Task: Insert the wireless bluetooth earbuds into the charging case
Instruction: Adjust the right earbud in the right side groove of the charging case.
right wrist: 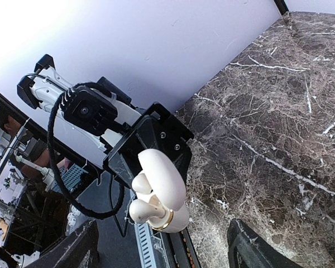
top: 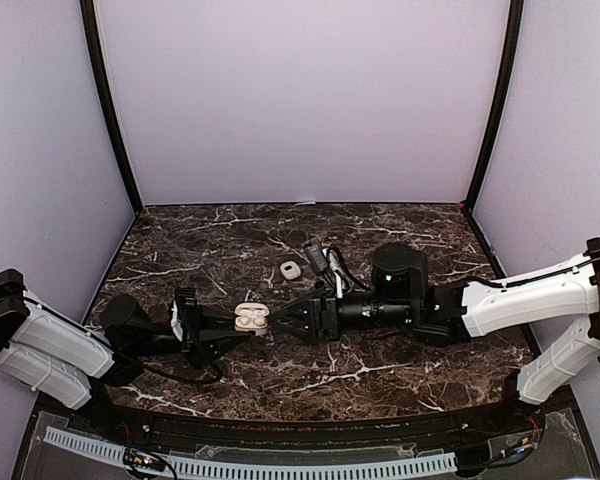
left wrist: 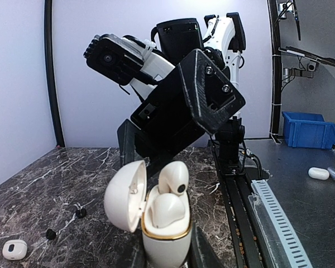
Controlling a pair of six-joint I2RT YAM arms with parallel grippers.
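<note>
Fingers of the left tool are closed tight on the lower body of the charging case, which is held up over the dark, white-veined bench. The case hangs well clear of the bench. The case's lid stands open to one side, and a gold band rings its mouth. Two white buds are in the case. The seated earbud lies low in its well, and the raised earbud stands higher beside it, its rounded end clear above the rim.

Just right of the case, the right tool points at the open mouth. Its fingers are spread wide and hold nothing, and their tips stop a little short of the case.

Beyond the case and slightly to its right, a small white rounded piece lies alone on the bench, too small to make out further. Also away from the case, near that piece, a black roundish bud and a second black bud lie apart from each other on the marble. Farthest from the case stands the pale back wall.
</note>
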